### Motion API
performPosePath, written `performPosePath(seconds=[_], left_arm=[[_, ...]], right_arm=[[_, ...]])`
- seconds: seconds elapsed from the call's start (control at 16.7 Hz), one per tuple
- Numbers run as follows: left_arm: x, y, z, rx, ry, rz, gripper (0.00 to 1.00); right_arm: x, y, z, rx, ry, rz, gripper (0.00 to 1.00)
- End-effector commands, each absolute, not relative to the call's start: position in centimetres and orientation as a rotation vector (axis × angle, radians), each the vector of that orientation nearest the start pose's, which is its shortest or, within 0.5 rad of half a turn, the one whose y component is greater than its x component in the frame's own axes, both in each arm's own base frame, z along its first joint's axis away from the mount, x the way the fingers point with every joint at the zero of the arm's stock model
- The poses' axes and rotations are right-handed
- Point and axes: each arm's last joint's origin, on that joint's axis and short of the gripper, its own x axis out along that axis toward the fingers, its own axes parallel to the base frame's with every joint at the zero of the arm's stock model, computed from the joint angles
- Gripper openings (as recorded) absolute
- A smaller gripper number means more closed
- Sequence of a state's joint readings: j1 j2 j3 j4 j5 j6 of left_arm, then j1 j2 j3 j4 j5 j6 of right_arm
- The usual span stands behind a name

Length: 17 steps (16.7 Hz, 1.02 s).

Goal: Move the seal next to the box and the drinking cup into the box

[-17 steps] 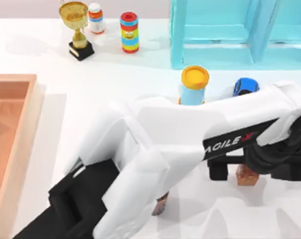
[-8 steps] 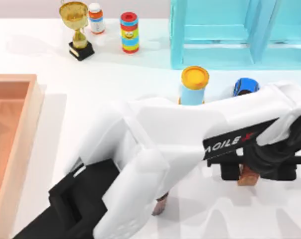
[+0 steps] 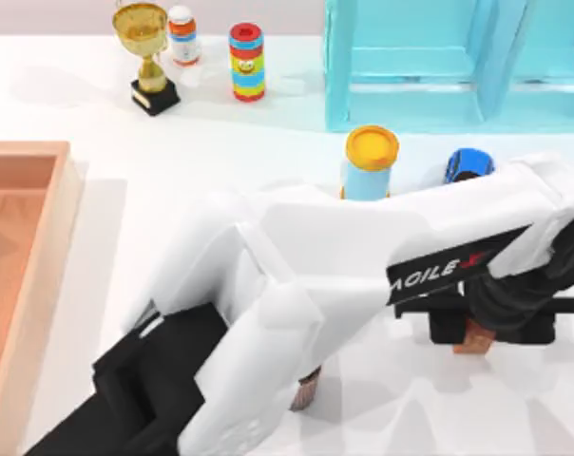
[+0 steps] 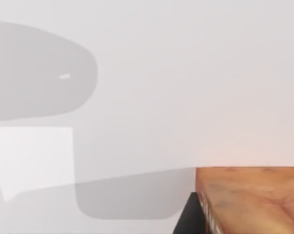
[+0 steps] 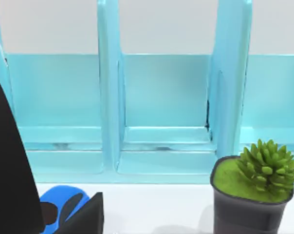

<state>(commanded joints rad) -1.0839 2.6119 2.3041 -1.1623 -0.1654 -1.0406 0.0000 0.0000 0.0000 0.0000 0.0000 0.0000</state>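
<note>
In the top view, the left gripper (image 3: 474, 328) is seen low at the table's right, its black fingers clenched on the seal (image 3: 473, 337), which is barely visible between them. The cup (image 3: 307, 388) stands near the bottom edge, half hidden under a white arm, and the box (image 3: 42, 247) lies at the far left, well apart from both. A straight lift is called for before any travel leftward, with the cup and the blue-and-yellow cylinder (image 3: 370, 163) to be cleared. In the left wrist view, the seal (image 4: 249, 200) is shown. In the right wrist view, the shelf (image 5: 161, 107), a potted plant (image 5: 251, 192) and the blue car (image 5: 59, 209) are shown ahead.
</note>
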Motion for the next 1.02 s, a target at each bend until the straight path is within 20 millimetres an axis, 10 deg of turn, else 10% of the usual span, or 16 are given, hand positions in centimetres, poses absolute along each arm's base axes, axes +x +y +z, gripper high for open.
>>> performPosePath(seconds=[0.48, 1.02], left_arm=[[25.1, -44.8, 12.2, 0.017, 1.371, -0.021, 0.0], [25.9, -39.3, 18.2, 0.01, 1.376, -0.014, 0.0]], right_arm=[[10.6, -0.1, 16.0, 0.0, 0.0, 0.0, 1.0], [10.6, -0.1, 16.0, 0.0, 0.0, 0.0, 1.0]])
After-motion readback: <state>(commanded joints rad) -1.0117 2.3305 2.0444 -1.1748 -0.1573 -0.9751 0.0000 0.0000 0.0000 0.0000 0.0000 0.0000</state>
